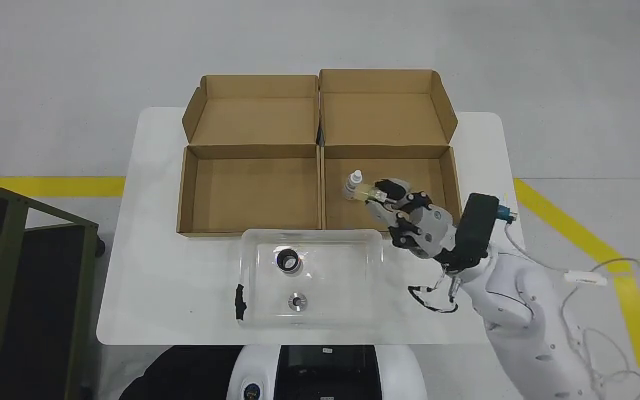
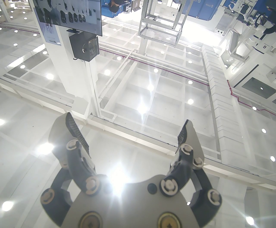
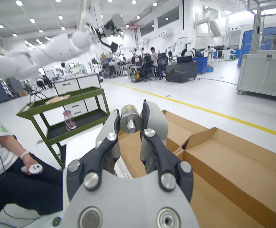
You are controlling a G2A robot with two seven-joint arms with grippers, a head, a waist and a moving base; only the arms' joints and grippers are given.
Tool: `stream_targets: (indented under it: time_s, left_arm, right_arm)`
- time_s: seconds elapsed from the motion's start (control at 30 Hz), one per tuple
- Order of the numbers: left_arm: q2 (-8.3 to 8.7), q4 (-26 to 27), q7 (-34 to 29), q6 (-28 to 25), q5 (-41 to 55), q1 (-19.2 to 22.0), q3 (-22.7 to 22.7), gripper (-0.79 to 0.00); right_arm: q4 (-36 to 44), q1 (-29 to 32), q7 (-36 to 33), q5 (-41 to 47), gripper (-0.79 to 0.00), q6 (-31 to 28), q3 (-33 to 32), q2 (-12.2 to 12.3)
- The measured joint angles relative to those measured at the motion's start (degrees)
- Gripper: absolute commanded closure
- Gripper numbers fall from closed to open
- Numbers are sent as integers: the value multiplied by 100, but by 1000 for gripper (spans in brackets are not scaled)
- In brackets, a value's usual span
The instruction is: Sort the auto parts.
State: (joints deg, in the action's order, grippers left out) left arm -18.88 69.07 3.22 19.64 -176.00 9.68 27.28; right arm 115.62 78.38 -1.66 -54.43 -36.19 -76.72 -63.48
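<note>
Mid-placement: right claw (image 3: 131, 121) clamped on the cylindrical part (image 1: 355, 183), cardboard box (image 1: 338, 212) below it, part probably clear of the floor. Next: lower, then release. Left claw (image 2: 129, 133) spread apart, empty.

From my station I see a pale grey floor (image 1: 80, 60) with a yellow line (image 1: 60, 186) painted across it. A green cart (image 3: 90, 118) stands at one side, and a pink bottle (image 3: 69, 120) is upright on its lower shelf. Farther in the hall there are black office chairs (image 3: 148, 71), a dark sofa (image 3: 181, 73) and a blue partition (image 3: 250, 43). Above, the white grid ceiling (image 2: 172, 90) carries many round lights (image 2: 142, 108), very bright. A dark screen (image 2: 69, 13) hangs on a white pillar (image 2: 60, 71).
</note>
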Motion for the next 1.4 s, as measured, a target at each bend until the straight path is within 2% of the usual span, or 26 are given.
stream_targets:
  time_s: [0.33,0.7,0.9,1.4]
  left_arm:
    - [0,0,0,0,0,0,0,-785]
    - [0,0,0,0,0,0,0,-785]
    - [0,0,0,0,0,0,0,-785]
    - [0,0,0,0,0,0,0,-785]
  right_arm:
    - [-221,-240,-1234,-974,0,390,-71,49]
    - [-807,-927,-2466,-1767,0,757,384,18]
    - [-1220,-1363,-2980,-1846,0,713,608,-12]
    - [-2079,-2027,-3713,-1719,0,495,1086,-87]
